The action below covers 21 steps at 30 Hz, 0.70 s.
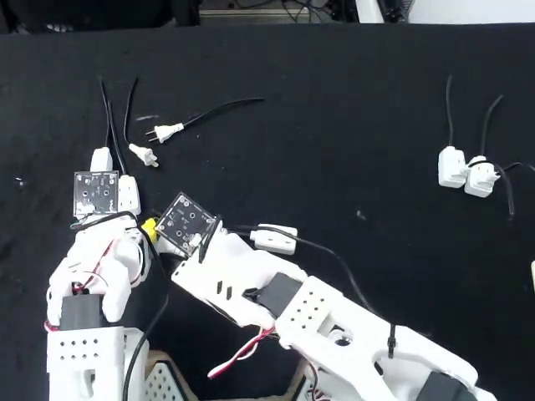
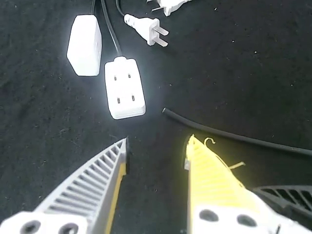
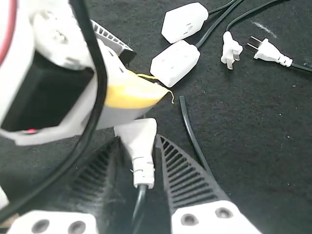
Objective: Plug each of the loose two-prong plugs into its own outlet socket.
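Socket [image 2: 125, 87] near spread left end effector [image 2: 158, 140] | right end effector [image 3: 138, 141] pinching white plug [image 3: 141, 158]

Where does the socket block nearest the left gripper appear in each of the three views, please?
High view: socket block in the left half, just beyond the yellow finger.
Left wrist view: block face up, ahead of the open left gripper.
Right wrist view: block just past the yellow finger.
Shared landmark: the left gripper's yellow finger.
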### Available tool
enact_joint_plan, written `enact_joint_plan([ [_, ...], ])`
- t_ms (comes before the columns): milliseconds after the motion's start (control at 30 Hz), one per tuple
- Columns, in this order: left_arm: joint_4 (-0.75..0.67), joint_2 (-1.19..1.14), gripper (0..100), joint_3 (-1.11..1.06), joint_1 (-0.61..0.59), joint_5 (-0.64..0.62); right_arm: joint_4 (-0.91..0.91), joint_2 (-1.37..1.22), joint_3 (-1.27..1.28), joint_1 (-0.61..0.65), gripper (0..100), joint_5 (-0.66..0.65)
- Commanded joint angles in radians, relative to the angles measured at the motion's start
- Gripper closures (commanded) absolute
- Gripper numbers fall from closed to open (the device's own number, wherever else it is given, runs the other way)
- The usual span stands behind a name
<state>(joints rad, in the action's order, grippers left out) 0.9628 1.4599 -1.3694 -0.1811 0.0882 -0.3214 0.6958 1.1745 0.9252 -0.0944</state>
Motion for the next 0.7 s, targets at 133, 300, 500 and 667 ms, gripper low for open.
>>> enact_joint_plan([
  [133,-0.008,-0.006,80,-0.002,0.005,0.005,0.000,0.059,-0.050,-0.017,98.8,0.008],
  [300,-0.006,-0.006,80,-0.007,0.065,0.005,0.000,0.061,-0.062,-0.017,98.8,0.089],
  [500,-0.006,-0.006,80,-0.007,0.065,0.005,0.000,0.061,-0.062,-0.017,98.8,0.098],
  [667,-0.008,-0.006,80,-0.021,0.065,0.006,0.000,0.062,-0.065,-0.020,98.8,0.100],
])
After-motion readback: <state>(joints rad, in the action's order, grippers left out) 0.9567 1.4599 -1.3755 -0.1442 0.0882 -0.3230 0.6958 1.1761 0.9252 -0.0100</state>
